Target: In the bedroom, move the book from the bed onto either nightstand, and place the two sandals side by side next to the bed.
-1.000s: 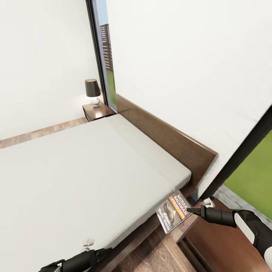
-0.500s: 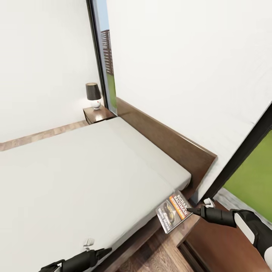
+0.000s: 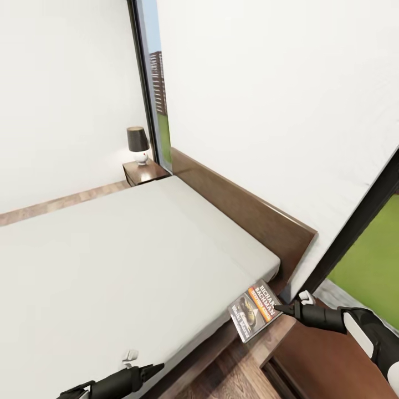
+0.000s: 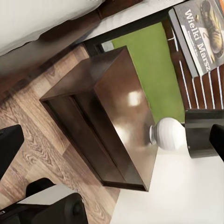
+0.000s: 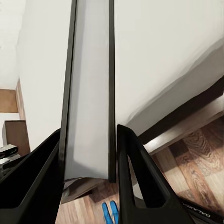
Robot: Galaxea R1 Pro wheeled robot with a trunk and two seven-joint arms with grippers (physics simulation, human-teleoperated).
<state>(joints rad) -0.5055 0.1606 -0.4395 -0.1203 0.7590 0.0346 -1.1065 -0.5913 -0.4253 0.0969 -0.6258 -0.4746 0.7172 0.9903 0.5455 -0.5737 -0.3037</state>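
Book (image 3: 254,310) clamped edge-on between right fingers (image 3: 279,308), mostly above the gap between bed and nightstand; left fingers' (image 3: 152,367) state unclear.

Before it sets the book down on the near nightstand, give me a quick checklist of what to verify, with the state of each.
1. Right gripper shut on the book: ok; the right wrist view shows the book edge-on between both fingers.
2. Book off the bed: ok; it hangs past the mattress corner, above the frame edge.
3. Book over the near nightstand: not ok; it sits at the top's corner nearest the bed, mostly over the gap and floor.
4. Landing room on the nightstand top: ok in the left wrist view; a lamp stands at one end, the rest is bare.
5. Left gripper out of the way: ok; it is low by the bed's side, apart from the book.
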